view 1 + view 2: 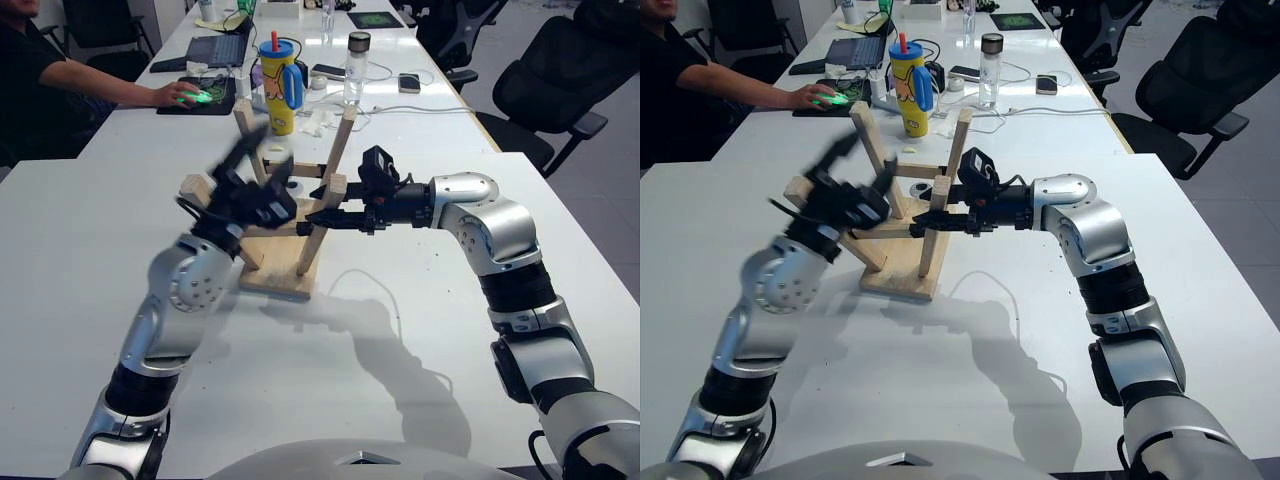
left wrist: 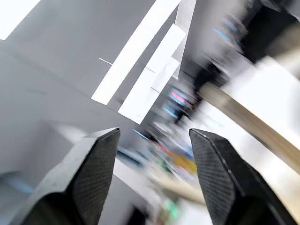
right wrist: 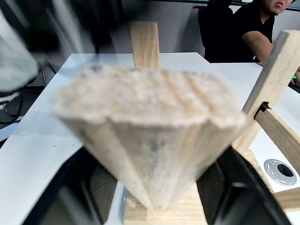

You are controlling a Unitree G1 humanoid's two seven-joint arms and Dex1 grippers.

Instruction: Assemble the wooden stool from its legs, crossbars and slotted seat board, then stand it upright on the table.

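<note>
We see a white table [image 1: 80,230] in an office, and a second table [image 1: 420,110] stands just behind it. The stool [image 1: 300,235] is on the near table, a little beyond the middle, upside down: the seat board [image 1: 272,282] lies flat on the table and the legs [image 1: 340,140] point up and lean outward.

Taking the stool as the centre of a clock in the head views, the right arm comes in from 3 o'clock, stretched almost level above the table. The right gripper [image 1: 318,216] is at the leg nearest to it, and in its wrist view the two fingers [image 3: 213,192] are clamped on a wooden piece of the stool, one finger on each side. The left arm rises from 7 o'clock with the elbow bent. The left gripper [image 2: 153,140] is raised at the 10 o'clock side of the stool, blurred, its fingers apart with nothing between them.

On the second table, a yellow cup [image 1: 280,95] stands at 12 o'clock and a clear bottle [image 1: 356,70] at 1 o'clock. A black chair [image 1: 560,85] is at 2 o'clock, well apart.
</note>
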